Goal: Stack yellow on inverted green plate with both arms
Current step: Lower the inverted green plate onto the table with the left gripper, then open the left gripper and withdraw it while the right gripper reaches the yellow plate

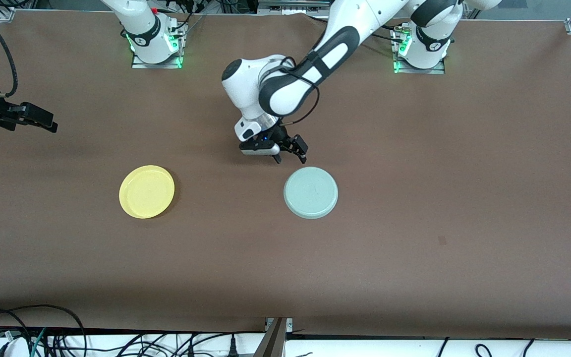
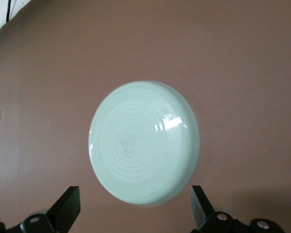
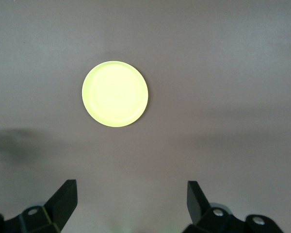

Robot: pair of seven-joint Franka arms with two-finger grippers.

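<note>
The yellow plate [image 1: 146,191] lies rim up on the brown table toward the right arm's end; it also shows in the right wrist view [image 3: 115,93]. The green plate [image 1: 311,192] lies upside down near the table's middle, its ringed underside up [image 2: 144,141]. My left gripper [image 1: 291,152] is open and empty, low over the table beside the green plate's edge that is farther from the front camera [image 2: 134,212]. My right gripper [image 1: 42,121] is open and empty, up over the right arm's end of the table, well apart from the yellow plate [image 3: 131,200].
The two arm bases [image 1: 155,47] [image 1: 419,52] stand along the table's back edge. Cables [image 1: 57,337] lie below the table's near edge. A small dark mark [image 1: 441,240] is on the table toward the left arm's end.
</note>
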